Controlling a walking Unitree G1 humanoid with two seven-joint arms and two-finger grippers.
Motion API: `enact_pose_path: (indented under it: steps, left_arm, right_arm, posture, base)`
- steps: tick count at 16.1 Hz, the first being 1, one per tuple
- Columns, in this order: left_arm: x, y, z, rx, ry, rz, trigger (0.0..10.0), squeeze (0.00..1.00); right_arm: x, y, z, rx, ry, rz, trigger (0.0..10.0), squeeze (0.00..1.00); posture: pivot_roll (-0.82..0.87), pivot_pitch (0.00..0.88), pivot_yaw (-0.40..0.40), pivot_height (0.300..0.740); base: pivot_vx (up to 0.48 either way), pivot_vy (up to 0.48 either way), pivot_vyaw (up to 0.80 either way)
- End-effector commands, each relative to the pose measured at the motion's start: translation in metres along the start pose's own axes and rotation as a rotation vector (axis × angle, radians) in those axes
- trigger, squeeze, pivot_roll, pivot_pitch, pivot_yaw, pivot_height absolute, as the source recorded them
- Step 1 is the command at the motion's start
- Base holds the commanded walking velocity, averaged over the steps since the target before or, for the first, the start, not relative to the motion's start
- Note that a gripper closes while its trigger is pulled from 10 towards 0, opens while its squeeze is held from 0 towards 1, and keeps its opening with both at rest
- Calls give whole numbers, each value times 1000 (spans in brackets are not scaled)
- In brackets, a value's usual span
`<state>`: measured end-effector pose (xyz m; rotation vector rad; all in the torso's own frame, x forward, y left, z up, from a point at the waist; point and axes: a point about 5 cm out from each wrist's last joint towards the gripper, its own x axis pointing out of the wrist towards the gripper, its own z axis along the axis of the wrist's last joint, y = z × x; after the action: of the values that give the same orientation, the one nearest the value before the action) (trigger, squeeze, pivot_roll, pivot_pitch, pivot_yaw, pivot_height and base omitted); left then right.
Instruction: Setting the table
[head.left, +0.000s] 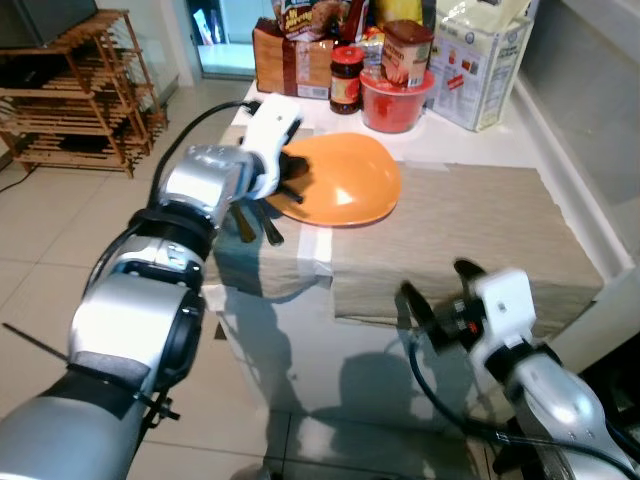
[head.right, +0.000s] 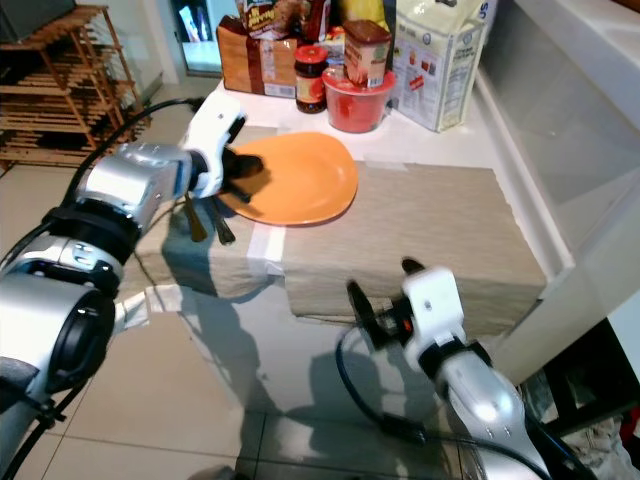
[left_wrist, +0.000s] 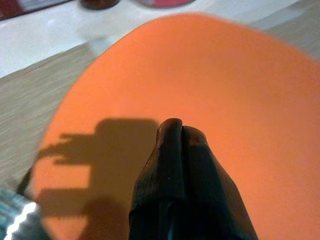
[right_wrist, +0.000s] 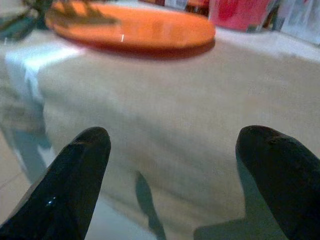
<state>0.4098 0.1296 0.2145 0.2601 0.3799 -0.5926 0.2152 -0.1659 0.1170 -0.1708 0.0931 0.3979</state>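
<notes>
Hovering over orange plate (head.left: 345, 180) on beige-clothed table (head.left: 480, 230), left tool (head.left: 290, 185) pinched; right tool (head.left: 435, 290) spread, empty; tiled floor.

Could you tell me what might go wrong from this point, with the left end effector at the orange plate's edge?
1. The orange plate lies near the table's left edge, and the left end effector is pinched shut above its left part; a bump could tip or slide it off.
2. The red container and dark jar stand close behind the plate; a push forward may knock them.
3. The plate straddles the beige cloth, which might bunch.
</notes>
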Motion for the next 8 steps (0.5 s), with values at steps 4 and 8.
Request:
enact_pose_path:
  steps: [4,8]
  left_arm:
    - [5,-2,-10,32,45,26,10000,0]
    - [16,-18,-20,46,84,-22,10000,0]
  right_arm:
    - [10,-2,3,17,-27,-26,10000,0]
    - [14,4,6,49,-46,-14,10000,0]
  posture:
    - [-82,0,33,740]
    - [-75,0,39,740]
  base:
    - [0,0,0]
    - [0,0,0]
